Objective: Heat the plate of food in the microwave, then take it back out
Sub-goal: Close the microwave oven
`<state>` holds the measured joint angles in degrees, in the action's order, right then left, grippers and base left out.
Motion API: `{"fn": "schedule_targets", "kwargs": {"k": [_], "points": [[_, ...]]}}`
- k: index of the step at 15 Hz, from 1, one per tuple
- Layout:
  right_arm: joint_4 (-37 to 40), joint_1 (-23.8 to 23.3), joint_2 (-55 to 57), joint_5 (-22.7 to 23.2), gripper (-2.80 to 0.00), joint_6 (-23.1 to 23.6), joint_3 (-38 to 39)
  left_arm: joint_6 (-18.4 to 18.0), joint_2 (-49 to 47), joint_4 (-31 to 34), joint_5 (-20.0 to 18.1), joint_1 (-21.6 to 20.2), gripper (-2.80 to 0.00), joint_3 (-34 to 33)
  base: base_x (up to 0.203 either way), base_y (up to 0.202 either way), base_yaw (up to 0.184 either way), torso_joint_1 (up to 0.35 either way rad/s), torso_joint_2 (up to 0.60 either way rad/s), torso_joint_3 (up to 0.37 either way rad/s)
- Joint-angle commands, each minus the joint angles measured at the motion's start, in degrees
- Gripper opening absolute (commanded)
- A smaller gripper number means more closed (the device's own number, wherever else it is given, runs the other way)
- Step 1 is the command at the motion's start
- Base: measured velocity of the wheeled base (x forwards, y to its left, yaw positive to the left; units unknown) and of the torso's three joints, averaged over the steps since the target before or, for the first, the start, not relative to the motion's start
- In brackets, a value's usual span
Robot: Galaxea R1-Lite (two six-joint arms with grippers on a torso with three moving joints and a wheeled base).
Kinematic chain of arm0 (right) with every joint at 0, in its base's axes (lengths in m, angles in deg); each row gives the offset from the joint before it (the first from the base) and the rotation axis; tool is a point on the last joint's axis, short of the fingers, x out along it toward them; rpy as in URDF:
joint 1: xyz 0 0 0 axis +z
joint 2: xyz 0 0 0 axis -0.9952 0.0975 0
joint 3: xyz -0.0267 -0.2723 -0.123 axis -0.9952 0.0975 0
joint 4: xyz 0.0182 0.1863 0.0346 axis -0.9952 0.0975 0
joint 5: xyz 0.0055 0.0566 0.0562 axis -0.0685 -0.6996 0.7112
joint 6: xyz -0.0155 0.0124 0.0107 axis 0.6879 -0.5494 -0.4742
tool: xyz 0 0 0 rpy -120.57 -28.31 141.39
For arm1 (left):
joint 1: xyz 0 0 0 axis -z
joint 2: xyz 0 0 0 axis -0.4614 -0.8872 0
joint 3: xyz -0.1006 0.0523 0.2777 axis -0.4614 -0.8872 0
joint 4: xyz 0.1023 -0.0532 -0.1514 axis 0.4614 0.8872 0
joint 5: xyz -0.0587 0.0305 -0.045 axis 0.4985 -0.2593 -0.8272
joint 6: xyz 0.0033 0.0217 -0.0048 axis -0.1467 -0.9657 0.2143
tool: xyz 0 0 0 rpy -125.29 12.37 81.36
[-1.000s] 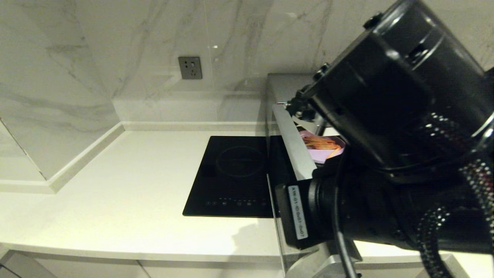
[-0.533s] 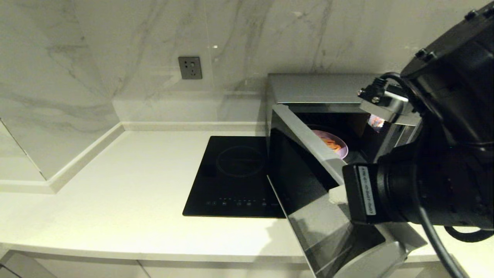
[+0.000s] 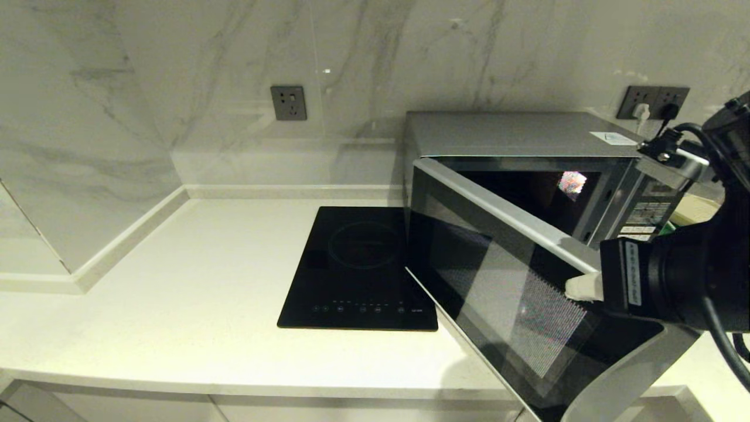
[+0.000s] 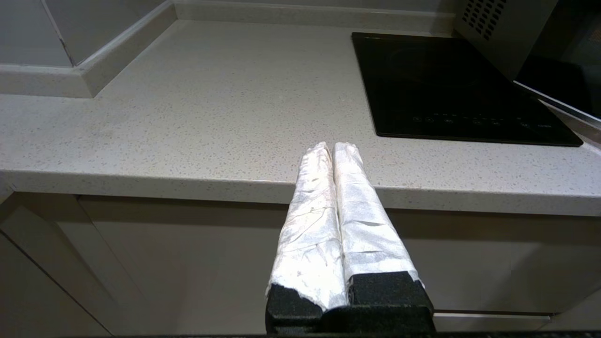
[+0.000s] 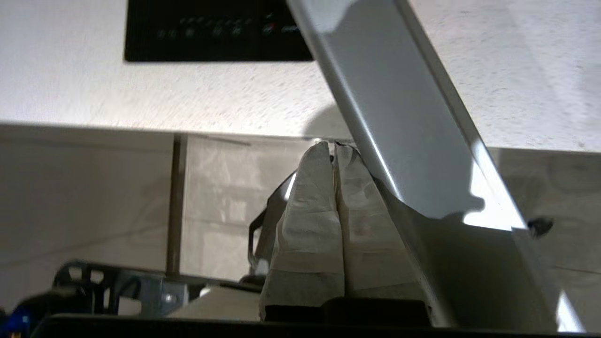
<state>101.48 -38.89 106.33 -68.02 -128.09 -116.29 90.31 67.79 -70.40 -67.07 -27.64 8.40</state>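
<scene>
The silver-grey microwave stands at the counter's right, and its dark glass door hangs half open, angled out toward me. My right gripper is shut, its white-wrapped fingertips pressed against the door's outer face near the silver handle strip. In the right wrist view the shut right gripper lies along the door's silver edge. The plate of food is hidden behind the door. My left gripper is shut and empty, parked low in front of the counter's front edge.
A flat black cooktop is set into the white counter just left of the microwave. The marble wall behind carries a wall socket and, at the far right, a plugged socket. The microwave's keypad shows beyond the door.
The right arm has swept right with its fingertips on the door. The door has swung from wide open toward shut. The plate, seen inside earlier, is now covered by the door.
</scene>
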Motion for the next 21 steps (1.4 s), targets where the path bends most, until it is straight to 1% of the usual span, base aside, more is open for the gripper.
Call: {"fn": "schedule_targets", "kwargs": {"k": [1,3,4,6,7,8,9,11,14,16,19,20,21], "points": [[-0.8,-5.1,-2.7,0.6,-2.80,0.1,1.6,0.0,0.0,0.0,0.0,0.0,-2.80,0.0,0.000,0.000,0.000,0.000,0.00,0.000],[-1.9,-10.4,-3.0,2.0,-2.80,2.0,1.6,0.0,0.0,0.0,0.0,0.0,-2.80,0.0,0.000,0.000,0.000,0.000,0.00,0.000],[-2.2,-13.1,-3.3,3.6,-2.80,3.6,1.6,0.0,0.0,0.0,0.0,0.0,-2.80,0.0,0.000,0.000,0.000,0.000,0.00,0.000],[-2.4,-17.8,-3.7,9.1,-2.80,5.7,1.7,0.0,0.0,0.0,0.0,0.0,-2.80,0.0,0.000,0.000,0.000,0.000,0.00,0.000],[-2.4,-19.4,-3.7,10.9,-2.80,6.0,1.9,0.0,0.0,0.0,0.0,0.0,-2.80,0.0,0.000,0.000,0.000,0.000,0.00,0.000],[-2.5,-20.2,-3.5,11.6,-2.80,6.0,2.7,0.0,0.0,0.0,0.0,0.0,-2.80,0.0,0.000,0.000,0.000,0.000,0.00,0.000],[-3.6,-21.1,-3.2,11.9,-2.80,6.0,3.6,0.0,0.0,0.0,0.0,0.0,-2.80,0.0,0.000,0.000,0.000,0.000,0.00,0.000],[-8.5,-23.4,-2.7,11.9,-2.80,6.2,6.0,0.0,0.0,0.0,0.0,0.0,-2.80,0.0,0.000,0.000,0.000,0.000,0.00,0.000],[-12.4,-29.3,0.1,11.7,-2.80,6.6,6.3,0.0,0.0,0.0,0.0,0.0,-2.80,0.0,0.000,0.000,0.000,0.000,0.00,0.000],[-14.2,-34.2,2.7,11.6,-2.80,6.7,6.2,0.0,0.0,0.0,0.0,0.0,-2.80,0.0,0.000,0.000,0.000,0.000,0.00,0.000],[-18.8,-40.8,6.0,11.8,-2.80,6.6,6.2,0.0,0.0,0.0,0.0,0.0,-2.80,0.0,0.000,0.000,0.000,0.000,0.00,0.000],[-20.7,-42.4,7.1,11.8,-2.80,6.6,6.2,0.0,0.0,0.0,0.0,0.0,-2.80,0.0,0.000,0.000,0.000,0.000,0.00,0.000],[-22.2,-43.1,8.1,11.8,-2.80,6.7,6.3,0.0,0.0,0.0,0.0,0.0,-2.80,0.0,0.000,0.000,0.000,0.000,0.00,0.000]]}}
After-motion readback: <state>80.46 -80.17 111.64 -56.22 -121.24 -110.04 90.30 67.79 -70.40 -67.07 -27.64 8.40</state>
